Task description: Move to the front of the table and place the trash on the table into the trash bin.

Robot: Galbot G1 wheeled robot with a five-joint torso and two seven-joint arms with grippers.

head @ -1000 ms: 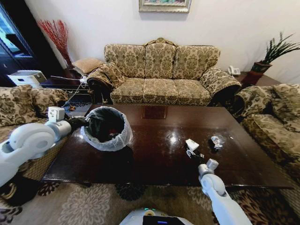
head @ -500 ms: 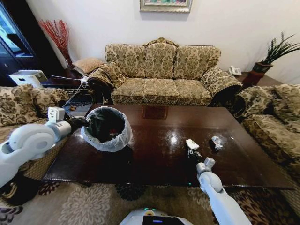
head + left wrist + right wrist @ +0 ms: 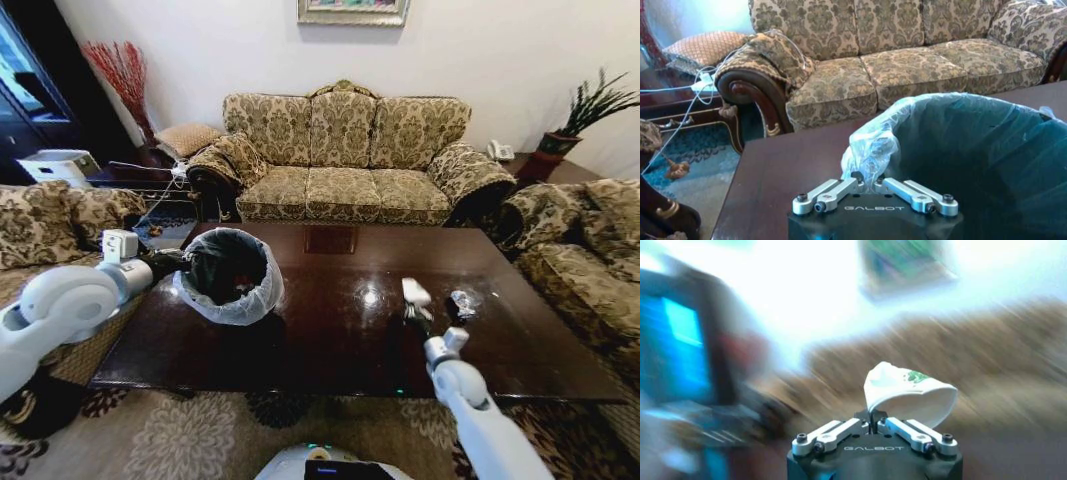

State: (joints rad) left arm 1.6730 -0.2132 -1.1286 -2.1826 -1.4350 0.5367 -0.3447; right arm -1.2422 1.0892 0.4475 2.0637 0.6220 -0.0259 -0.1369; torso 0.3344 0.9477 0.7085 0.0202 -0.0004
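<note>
Lifted off the table (image 3: 330, 330) since a second ago, a white wrapper (image 3: 907, 397) sits pinched in the right gripper (image 3: 417, 312) fingers (green print showing). Left gripper (image 3: 873, 187) clamps the trash bin (image 3: 230, 275) liner; a crinkled scrap (image 3: 462, 303) lies near the right gripper.

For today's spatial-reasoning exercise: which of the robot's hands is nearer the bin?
Left. The left hand grips the bag at the bin rim; the right hand holds a white scrap across the table.
</note>
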